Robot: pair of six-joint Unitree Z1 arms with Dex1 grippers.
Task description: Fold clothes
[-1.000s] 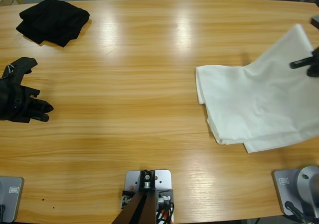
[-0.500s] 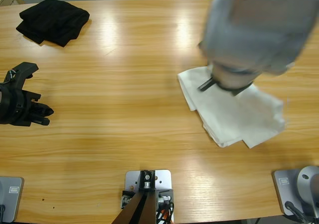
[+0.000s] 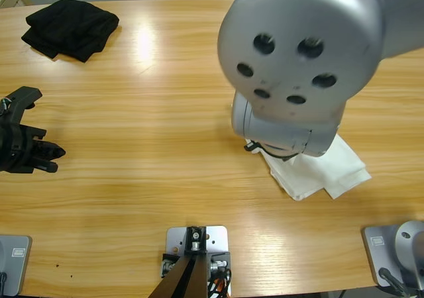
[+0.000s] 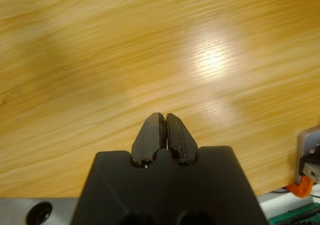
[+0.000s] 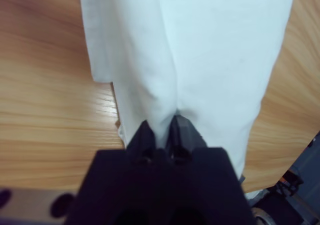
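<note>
Over the table's right half, the bent right arm's pincer (image 5: 164,130) apparently pinches the white T-shirt (image 3: 318,172).

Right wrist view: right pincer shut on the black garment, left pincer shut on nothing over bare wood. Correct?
Not quite. The right pincer is shut on the white T-shirt, as the right wrist view shows. The black garment lies untouched at a far corner of the table. The left pincer is shut on nothing over bare wood.
</note>
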